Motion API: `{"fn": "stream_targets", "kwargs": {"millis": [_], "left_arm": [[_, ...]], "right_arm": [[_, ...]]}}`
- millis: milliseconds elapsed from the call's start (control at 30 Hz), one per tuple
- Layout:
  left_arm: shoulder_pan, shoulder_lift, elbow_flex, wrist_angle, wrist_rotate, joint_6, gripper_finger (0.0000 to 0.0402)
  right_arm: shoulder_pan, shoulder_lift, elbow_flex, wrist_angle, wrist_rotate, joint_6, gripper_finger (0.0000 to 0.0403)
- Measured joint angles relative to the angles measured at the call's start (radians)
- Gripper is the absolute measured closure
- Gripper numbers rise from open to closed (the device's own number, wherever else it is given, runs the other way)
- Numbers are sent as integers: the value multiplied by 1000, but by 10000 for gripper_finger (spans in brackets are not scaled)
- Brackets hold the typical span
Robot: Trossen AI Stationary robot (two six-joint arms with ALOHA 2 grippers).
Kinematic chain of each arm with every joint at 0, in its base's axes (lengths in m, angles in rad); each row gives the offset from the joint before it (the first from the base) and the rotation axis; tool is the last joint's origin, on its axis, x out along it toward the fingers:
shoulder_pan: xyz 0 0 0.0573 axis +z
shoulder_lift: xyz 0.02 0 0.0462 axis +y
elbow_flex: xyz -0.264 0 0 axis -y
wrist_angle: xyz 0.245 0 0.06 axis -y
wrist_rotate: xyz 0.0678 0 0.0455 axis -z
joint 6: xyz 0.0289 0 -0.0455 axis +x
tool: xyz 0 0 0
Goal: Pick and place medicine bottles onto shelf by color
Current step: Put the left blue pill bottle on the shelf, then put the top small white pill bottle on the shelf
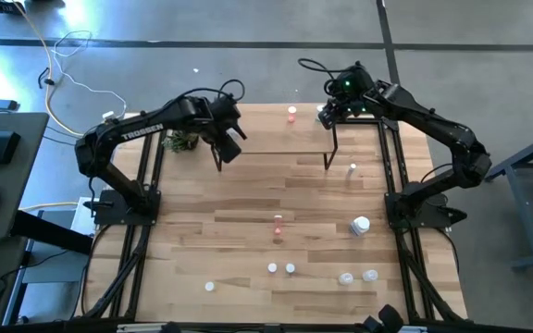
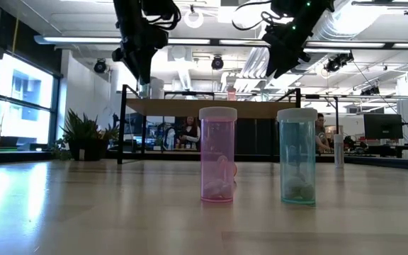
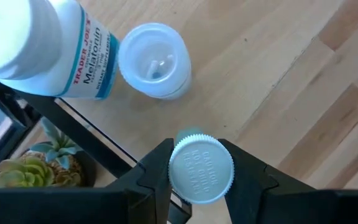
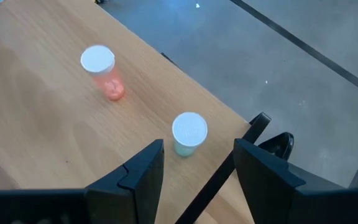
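Observation:
The shelf (image 1: 266,139) stands at the far middle of the table. My left gripper (image 1: 228,143) hangs over its left end, shut on a small white-capped bottle (image 3: 201,169). Beside it on the shelf (image 3: 260,56) stand a large white labelled bottle (image 3: 61,50) and a clear white bottle (image 3: 154,59). My right gripper (image 4: 197,168) hovers open above the shelf's right end, where a pink-red bottle (image 4: 104,71) and a pale white-capped bottle (image 4: 188,134) stand upright. Neither is between its fingers. My left gripper pinches the small bottle between its two fingers at the cap's opposite sides (image 3: 176,171). The fingers come steeply from above. The bottle stands upright in the hold, cap up. The cap hides its bottom, so I cannot tell whether it rests on the shelf.
Several small bottles stand on the table's near half, among them a pink one (image 2: 218,156) and a green one (image 2: 297,156), with a larger white one (image 1: 359,225) to the right. A potted succulent (image 3: 36,165) sits by the shelf's left end.

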Motion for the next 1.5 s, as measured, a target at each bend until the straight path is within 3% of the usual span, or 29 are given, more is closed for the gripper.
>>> {"fn": "stream_targets", "kwargs": {"millis": [333, 733, 1500], "left_arm": [[20, 0, 0, 0, 55, 0, 296], [21, 0, 0, 2, 50, 0, 292], [21, 0, 0, 3, 49, 16, 215]], "right_arm": [[29, 0, 0, -33, -7, 6, 217], [28, 0, 0, -42, -7, 0, 217], [28, 0, 0, -47, -2, -22, 217]]}}
